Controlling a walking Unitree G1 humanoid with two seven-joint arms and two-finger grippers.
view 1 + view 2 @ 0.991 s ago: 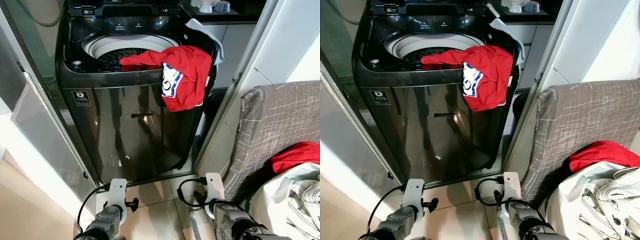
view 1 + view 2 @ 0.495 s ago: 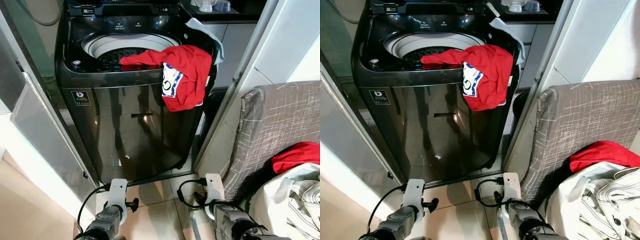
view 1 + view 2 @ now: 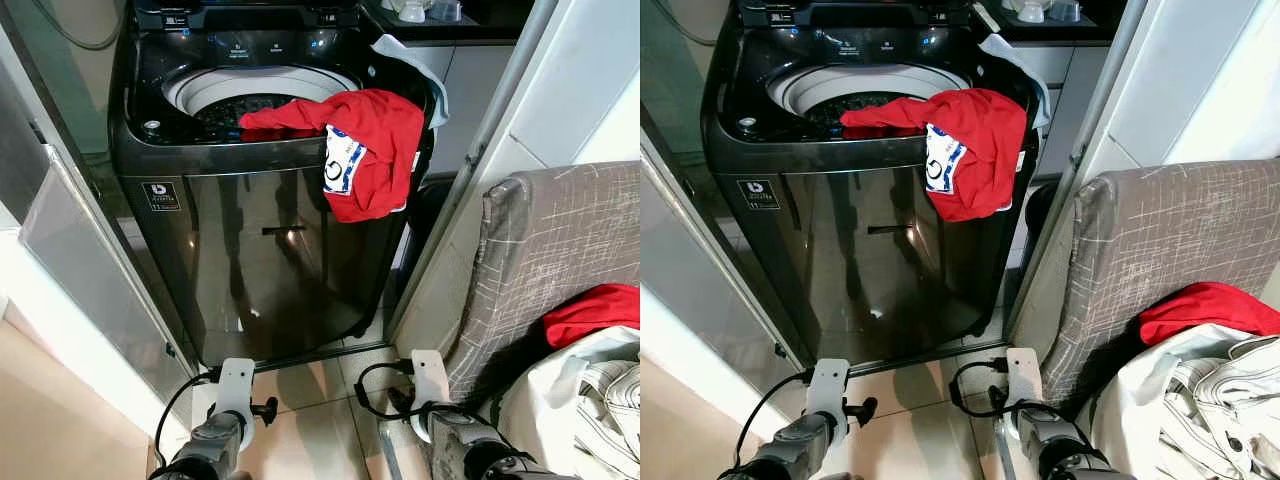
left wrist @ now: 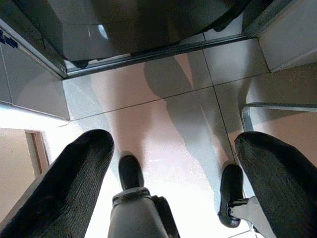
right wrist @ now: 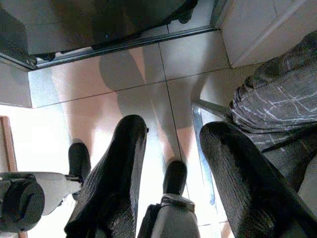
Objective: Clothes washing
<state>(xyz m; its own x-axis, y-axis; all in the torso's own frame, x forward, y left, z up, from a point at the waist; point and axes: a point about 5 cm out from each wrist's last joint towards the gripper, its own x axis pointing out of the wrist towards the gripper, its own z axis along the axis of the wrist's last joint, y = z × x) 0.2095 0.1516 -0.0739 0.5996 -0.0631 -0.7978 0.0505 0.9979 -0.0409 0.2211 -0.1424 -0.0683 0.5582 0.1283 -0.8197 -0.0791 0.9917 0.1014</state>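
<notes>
Red shirt over washer rim, wrist cams – floor tiles

Head downward; wrists toward floor

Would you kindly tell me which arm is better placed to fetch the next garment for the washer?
Right, probably. The laundry pile with its red garment lies on the robot's right, beside the right claw, which is open and empty. The left claw hangs farther off.
</notes>
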